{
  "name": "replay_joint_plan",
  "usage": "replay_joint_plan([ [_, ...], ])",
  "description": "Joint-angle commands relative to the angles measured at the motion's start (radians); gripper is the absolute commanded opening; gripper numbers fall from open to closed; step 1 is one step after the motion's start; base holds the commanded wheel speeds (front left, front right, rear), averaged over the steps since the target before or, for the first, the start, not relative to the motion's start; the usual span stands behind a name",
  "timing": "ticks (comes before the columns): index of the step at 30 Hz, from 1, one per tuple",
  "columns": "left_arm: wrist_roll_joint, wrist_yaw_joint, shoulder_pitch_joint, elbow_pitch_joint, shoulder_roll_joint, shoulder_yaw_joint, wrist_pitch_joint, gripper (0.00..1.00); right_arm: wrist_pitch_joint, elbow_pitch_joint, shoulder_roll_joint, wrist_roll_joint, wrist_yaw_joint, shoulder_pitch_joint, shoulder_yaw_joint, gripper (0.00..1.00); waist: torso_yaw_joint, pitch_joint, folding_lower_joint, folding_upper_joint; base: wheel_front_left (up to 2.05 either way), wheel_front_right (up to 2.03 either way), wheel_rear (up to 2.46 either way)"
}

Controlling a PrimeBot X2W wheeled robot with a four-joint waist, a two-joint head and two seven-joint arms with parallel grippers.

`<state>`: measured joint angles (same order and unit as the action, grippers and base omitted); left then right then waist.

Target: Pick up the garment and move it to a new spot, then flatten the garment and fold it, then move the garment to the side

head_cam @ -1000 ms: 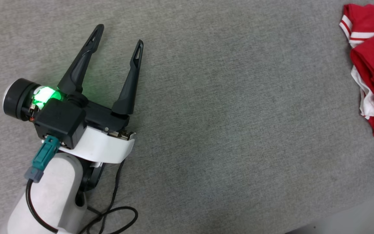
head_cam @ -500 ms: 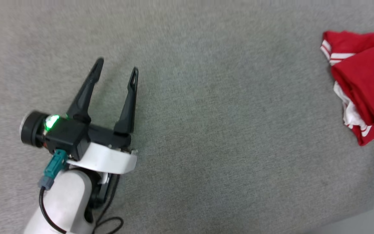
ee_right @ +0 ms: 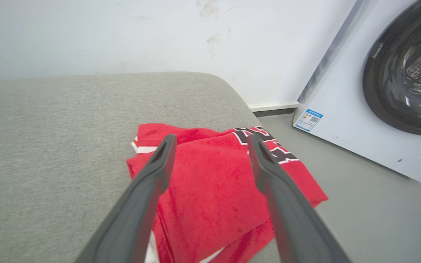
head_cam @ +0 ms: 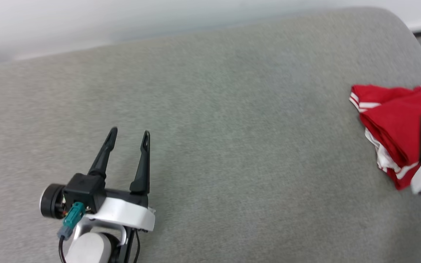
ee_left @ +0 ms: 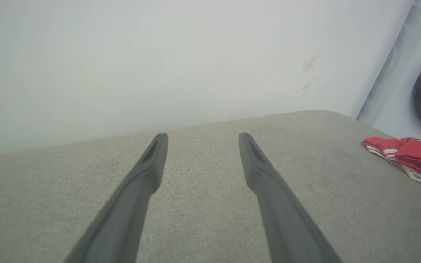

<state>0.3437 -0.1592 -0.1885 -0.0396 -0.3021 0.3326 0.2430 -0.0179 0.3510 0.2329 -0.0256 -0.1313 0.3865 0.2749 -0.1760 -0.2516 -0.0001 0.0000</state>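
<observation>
Front-left above the grey cushion (head_cam: 232, 153): left gripper (head_cam: 129, 132), spread wide, empty. Mid-cushion: bare open fabric. At the right edge: folded garment (head_cam: 389, 124), black lettering unreadable; over it, right gripper (ee_right: 211, 140), spread, gripping nothing. Beyond: washing machine (ee_right: 356, 120), blue label (ee_right: 308, 119) illegible.
</observation>
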Motion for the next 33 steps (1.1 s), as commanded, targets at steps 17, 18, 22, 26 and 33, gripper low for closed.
replay_joint_plan([
  [17,0.044,-0.031,0.138,0.117,0.004,-0.056,0.019,1.0,0.016,-0.241,-0.133,-0.095,0.001,-0.269,-0.193,1.0,0.187,0.203,0.0001,0.0,0.0,0.0,0.0],
  [18,0.045,-0.031,0.146,0.121,0.002,-0.058,0.02,1.0,0.018,-0.255,-0.137,-0.089,0.001,-0.282,-0.2,1.0,0.189,0.211,0.0001,0.0,0.0,0.0,0.0],
  [22,0.044,-0.03,0.176,0.129,0.002,-0.062,0.021,1.0,0.006,-0.304,-0.156,-0.096,0.001,-0.34,-0.213,1.0,0.187,0.245,0.0001,0.0,0.0,0.0,0.0],
  [26,0.047,-0.022,0.193,0.143,0.005,-0.06,0.022,1.0,-0.001,-0.356,-0.17,-0.097,0.001,-0.397,-0.226,1.0,0.175,0.269,0.0001,0.0,0.0,0.0,0.0],
  [33,0.047,-0.017,0.204,0.16,0.007,-0.069,0.023,1.0,-0.016,-0.425,-0.181,-0.097,0.001,-0.463,-0.231,1.0,0.16,0.292,0.0001,0.0,0.0,0.0,0.0],
])
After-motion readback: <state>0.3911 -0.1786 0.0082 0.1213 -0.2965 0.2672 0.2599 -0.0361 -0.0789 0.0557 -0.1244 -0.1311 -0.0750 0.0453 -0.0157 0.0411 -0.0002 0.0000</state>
